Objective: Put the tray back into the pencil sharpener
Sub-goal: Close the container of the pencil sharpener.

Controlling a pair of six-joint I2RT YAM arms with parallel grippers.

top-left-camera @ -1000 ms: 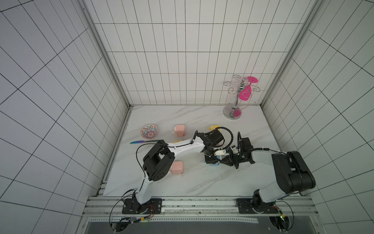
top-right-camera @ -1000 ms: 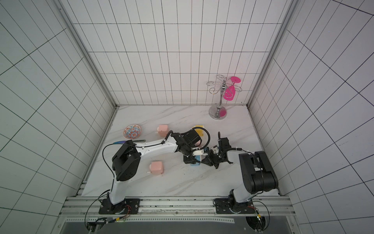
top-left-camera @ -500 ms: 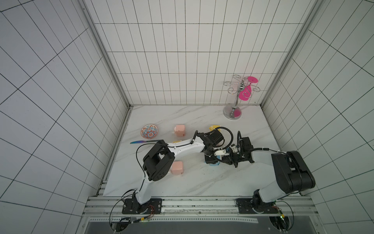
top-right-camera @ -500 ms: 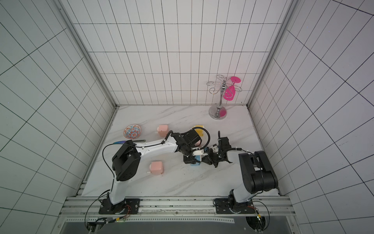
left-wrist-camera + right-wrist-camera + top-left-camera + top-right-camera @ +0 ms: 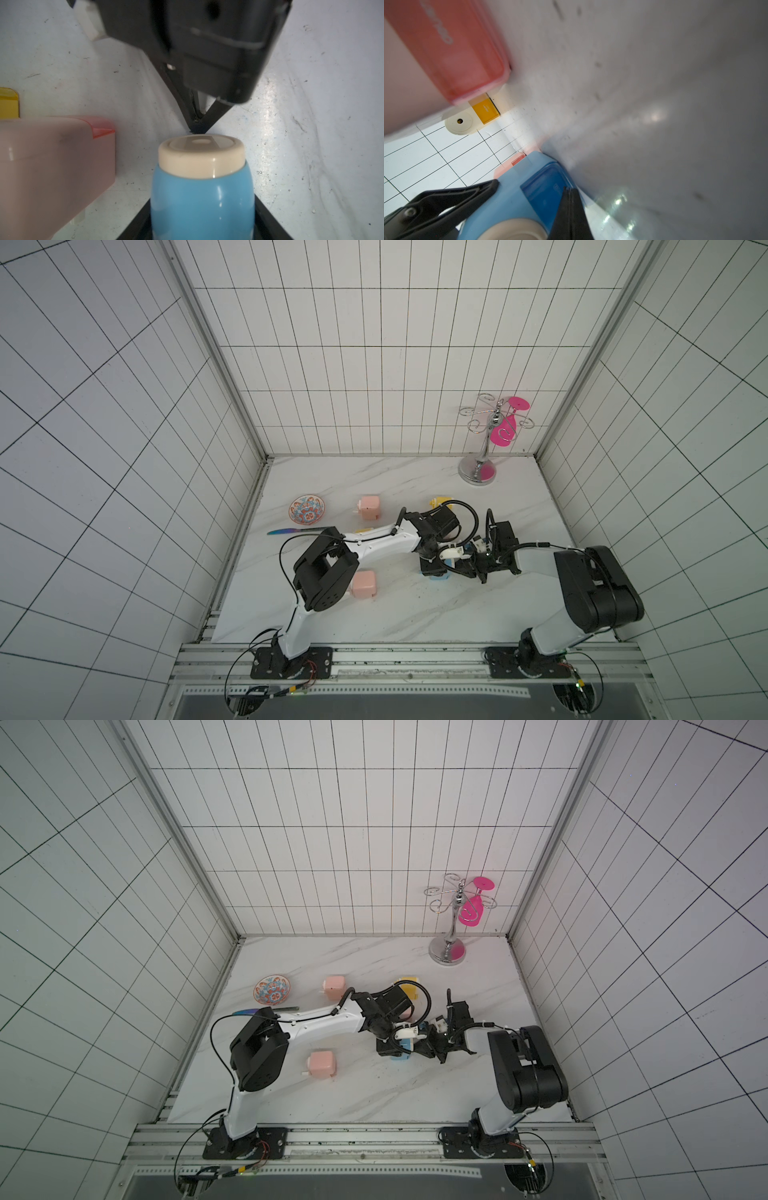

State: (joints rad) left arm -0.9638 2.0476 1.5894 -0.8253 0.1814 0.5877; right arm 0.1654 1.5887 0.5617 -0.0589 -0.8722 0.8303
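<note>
Left wrist view: left gripper [image 5: 202,228], jaws part-open, braces the pencil sharpener [image 5: 202,193] so the right gripper [image 5: 196,127], closed and empty, can seemingly press its tray [image 5: 543,192] home.

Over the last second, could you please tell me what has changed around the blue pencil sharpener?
Nothing visibly changed. On the left gripper the jaws remain closed on the blue pencil sharpener; on the right gripper they stay shut at its tray. Everything else on the table stayed put.
</note>
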